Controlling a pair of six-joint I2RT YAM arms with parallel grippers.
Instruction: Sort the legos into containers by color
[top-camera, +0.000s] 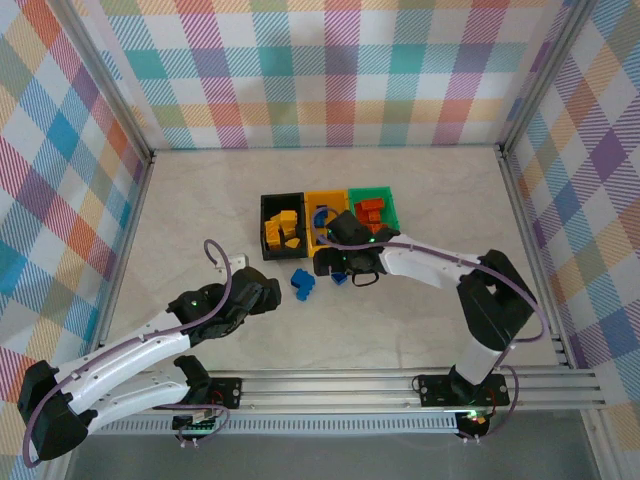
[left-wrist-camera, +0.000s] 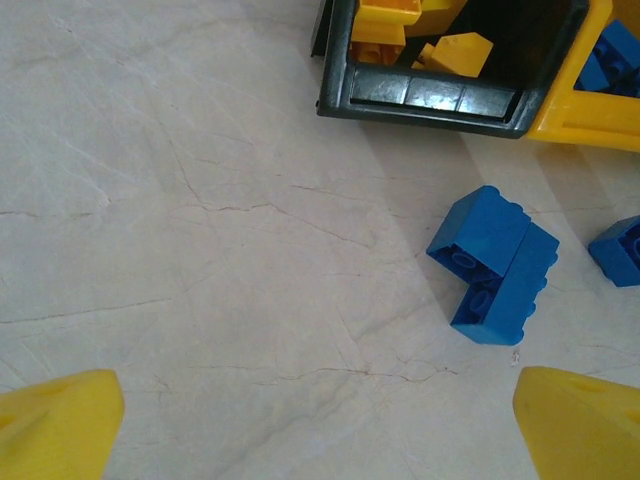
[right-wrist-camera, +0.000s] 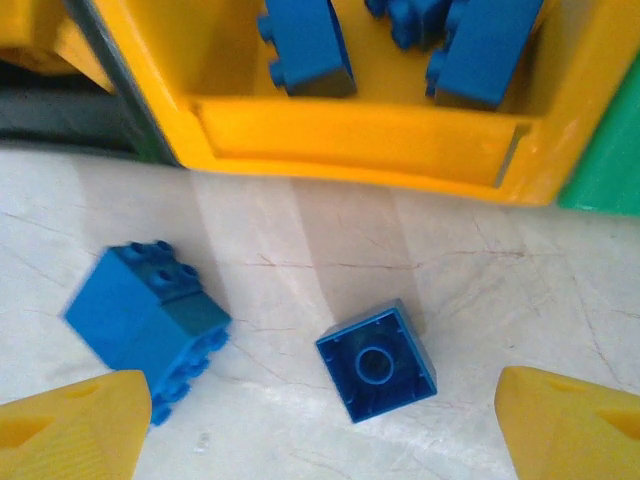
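both tools are spread wide and empty: the left gripper (left-wrist-camera: 318, 425) hangs low over bare table, short of the black bin (left-wrist-camera: 430, 97), while the right gripper (right-wrist-camera: 320, 430) hovers just in front of the yellow-orange bin (right-wrist-camera: 360, 150). the bins sit in a row mid-table, the green bin (top-camera: 372, 190) rightmost. two blue pieces lie loose just before the bins' near walls: a joined pair of blue bricks (left-wrist-camera: 495, 265) and, beside it, a single blue brick (right-wrist-camera: 377, 362). likely trouble: the pair lies skewed on its side, so fingers closing across it could split it or flick it away. with both arms crowding one patch, they might also knock each other or shove a bin. the right wrist view shows the single brick upside down, hollow side up, and blue bricks already in the yellow-orange bin. the overhead view adds the whole row of bins.
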